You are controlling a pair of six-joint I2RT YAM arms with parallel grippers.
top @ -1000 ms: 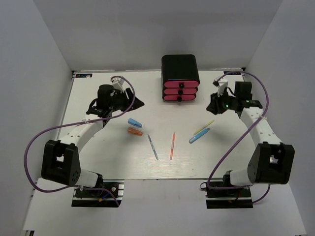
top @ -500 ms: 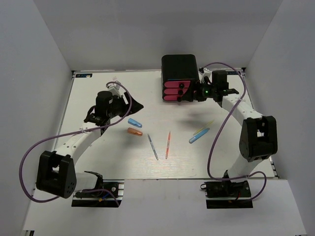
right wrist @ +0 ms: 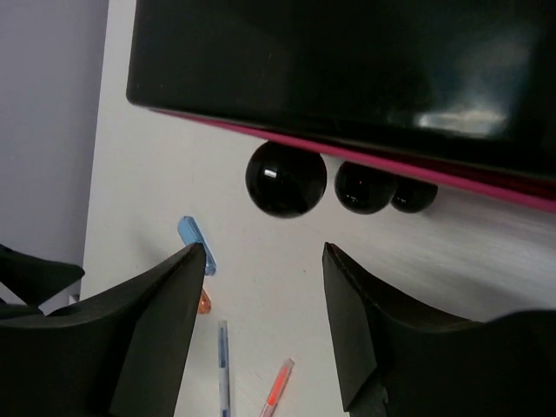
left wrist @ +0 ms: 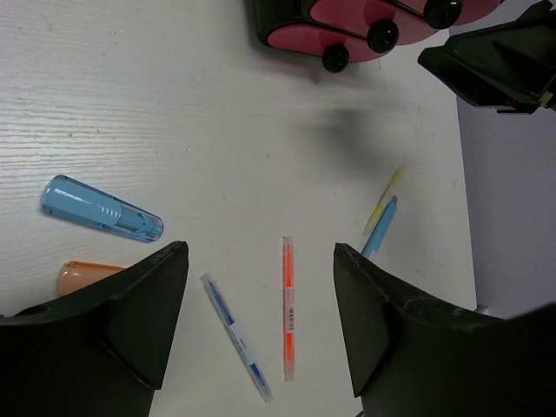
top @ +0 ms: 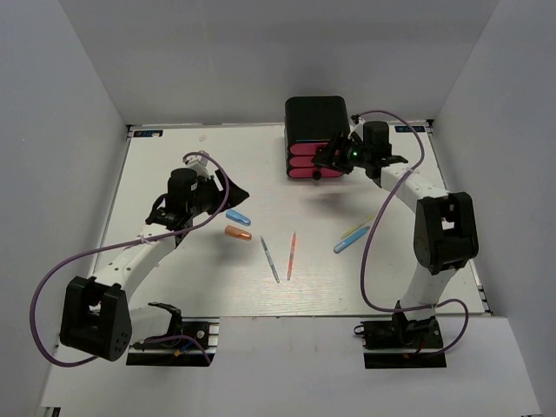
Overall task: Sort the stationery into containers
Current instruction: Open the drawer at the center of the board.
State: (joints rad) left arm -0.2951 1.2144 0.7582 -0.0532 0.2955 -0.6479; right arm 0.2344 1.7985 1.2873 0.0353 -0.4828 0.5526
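Observation:
The containers (top: 318, 122) are a black box with three pink drawers (top: 306, 162) and black knobs (right wrist: 286, 178) at the table's far middle. My right gripper (top: 330, 158) hovers open just in front of the knobs, and in its own view (right wrist: 263, 252) nothing is between the fingers. My left gripper (top: 236, 188) is open and empty above the table (left wrist: 259, 252). Below it lie the stationery: a blue capsule (top: 237, 216), an orange capsule (top: 237, 233), a blue-and-white pen (left wrist: 236, 336), a red pen (left wrist: 287, 308), a yellow pen (left wrist: 383, 200) and a light-blue marker (left wrist: 380, 228).
White walls enclose the table (top: 174, 261) on three sides. Purple cables loop from both arms. All three drawers look shut.
The right arm swung from the table's right side to the front of the drawers. The left gripper drifted slightly nearer. The red pen lies a little further left.

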